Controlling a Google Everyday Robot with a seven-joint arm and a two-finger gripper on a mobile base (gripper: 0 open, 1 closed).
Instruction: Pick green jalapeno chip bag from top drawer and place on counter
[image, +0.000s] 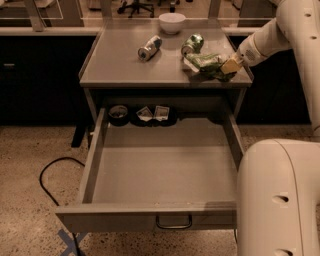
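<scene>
The green jalapeno chip bag (206, 63) lies low over the right part of the counter (125, 70), just in front of a green soda can (192, 44). My gripper (231, 65) reaches in from the right and is at the bag's right end, shut on it. The top drawer (160, 172) is pulled fully open below; its floor is bare in the middle, and its pull handle (173, 223) faces me.
A white bowl (172, 22) stands at the counter's back edge and a silver can (149, 48) lies on its side near it. Small dark items (141, 114) sit at the drawer's back. My white arm base (277, 200) fills the lower right. A cable (55, 175) lies on the floor at left.
</scene>
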